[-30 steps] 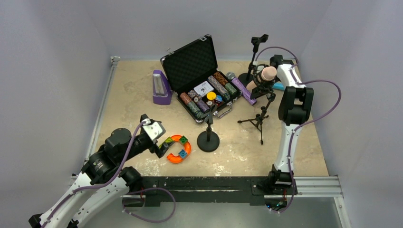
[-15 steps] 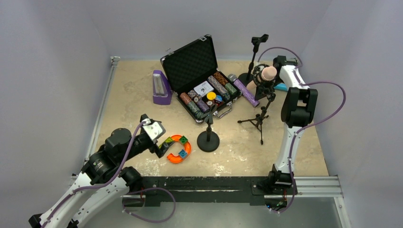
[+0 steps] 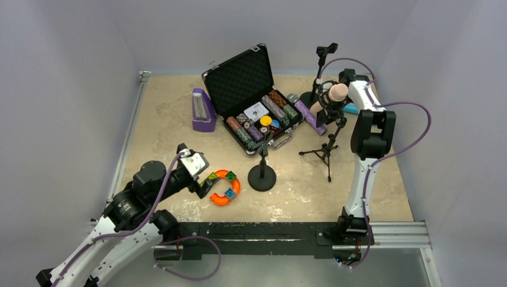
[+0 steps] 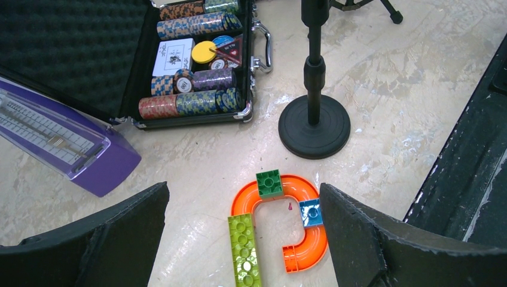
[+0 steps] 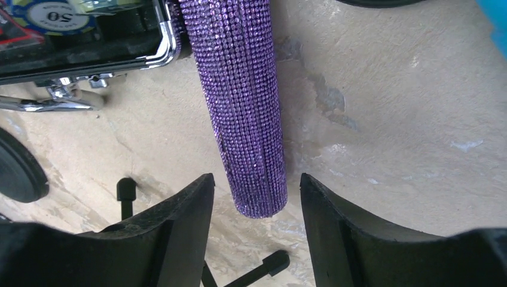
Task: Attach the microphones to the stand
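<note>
The pale pink microphone (image 3: 337, 92) sits in the mount on top of the tripod stand (image 3: 327, 148). The glittery purple microphone (image 3: 307, 112) lies on the table beside the case, its silver head pointing to the back. In the right wrist view its tail end (image 5: 248, 119) lies between and below my open right gripper (image 5: 256, 180), untouched. The cyan-blue microphone (image 3: 351, 109) lies behind my right arm, and a corner of it shows in the right wrist view (image 5: 496, 12). My left gripper (image 4: 244, 191) is open and empty above an orange toy track (image 4: 281, 191).
An open black case of poker chips (image 3: 257, 110) stands mid-table. A purple metronome-shaped box (image 3: 202, 111) is left of it. A round-base stand (image 3: 262, 173) is in front of the case, and another clip stand (image 3: 323, 60) is at the back. The tripod legs (image 5: 263, 266) lie under my right gripper.
My right wrist swayed slightly to the right and back over the purple microphone. The left arm has not moved.
</note>
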Action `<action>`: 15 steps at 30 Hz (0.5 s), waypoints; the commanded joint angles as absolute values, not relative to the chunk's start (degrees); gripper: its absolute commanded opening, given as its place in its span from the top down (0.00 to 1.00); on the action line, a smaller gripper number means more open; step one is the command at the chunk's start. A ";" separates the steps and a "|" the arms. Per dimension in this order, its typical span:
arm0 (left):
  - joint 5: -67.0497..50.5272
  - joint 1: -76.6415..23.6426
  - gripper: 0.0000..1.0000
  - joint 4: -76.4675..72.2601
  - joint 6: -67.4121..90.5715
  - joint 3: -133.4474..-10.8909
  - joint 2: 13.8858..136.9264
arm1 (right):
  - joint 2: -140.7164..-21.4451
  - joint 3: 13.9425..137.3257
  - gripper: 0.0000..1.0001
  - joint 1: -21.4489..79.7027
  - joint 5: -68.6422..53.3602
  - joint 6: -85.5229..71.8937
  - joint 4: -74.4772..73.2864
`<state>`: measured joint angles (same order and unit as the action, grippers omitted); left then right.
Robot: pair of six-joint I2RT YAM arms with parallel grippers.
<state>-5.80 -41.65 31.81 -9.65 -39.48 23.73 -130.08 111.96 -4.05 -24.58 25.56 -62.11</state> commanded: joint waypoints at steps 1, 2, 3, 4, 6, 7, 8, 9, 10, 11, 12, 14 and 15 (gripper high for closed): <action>-5.71 -41.41 0.01 29.66 -9.86 -39.73 23.56 | -132.36 115.14 0.43 -1.76 -17.93 25.58 -62.90; -5.69 -41.40 0.01 29.70 -9.90 -39.73 23.56 | -132.63 115.21 0.44 -1.57 -16.63 25.46 -63.00; -5.71 -41.40 0.01 29.71 -9.93 -39.73 23.53 | -132.87 115.16 0.45 -1.39 -15.06 25.42 -63.06; -5.71 -41.40 0.01 29.71 -9.93 -39.74 23.55 | -133.07 114.95 0.45 -1.25 -13.85 25.57 -63.22; -5.71 -41.40 0.01 29.71 -9.93 -39.73 23.64 | -133.37 114.06 0.48 -1.01 -12.78 26.02 -63.59; -5.71 -41.40 0.01 29.71 -10.00 -39.79 23.64 | -133.48 113.44 0.51 -0.77 -12.48 26.40 -63.77; -5.69 -41.41 0.01 29.71 -9.96 -39.81 23.64 | -133.62 112.90 0.53 -0.72 -12.28 26.64 -63.80; -5.71 -41.41 0.01 29.71 -9.96 -39.81 23.64 | -133.72 112.40 0.56 -0.62 -12.23 26.77 -63.85; -5.71 -41.40 0.01 29.78 -9.95 -39.81 23.58 | -133.71 112.04 0.61 -0.64 -12.34 26.85 -63.89; -5.71 -41.44 0.01 29.79 -9.97 -39.81 23.56 | -133.50 111.53 0.64 -0.62 -12.86 27.08 -63.83; -5.71 -41.40 0.01 29.83 -9.98 -39.81 23.43 | -133.08 110.94 0.69 -0.64 -13.97 26.96 -63.21; -5.70 -41.40 0.01 29.87 -9.98 -39.77 23.30 | -131.86 109.62 0.76 -0.70 -14.65 26.71 -62.13; -5.71 -41.40 0.01 29.84 -10.01 -39.81 23.29 | -131.25 109.03 0.79 -0.78 -14.94 26.52 -61.76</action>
<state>-5.80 -41.65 31.83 -9.65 -39.48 23.70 -133.25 112.20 -0.86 -15.90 26.22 -62.30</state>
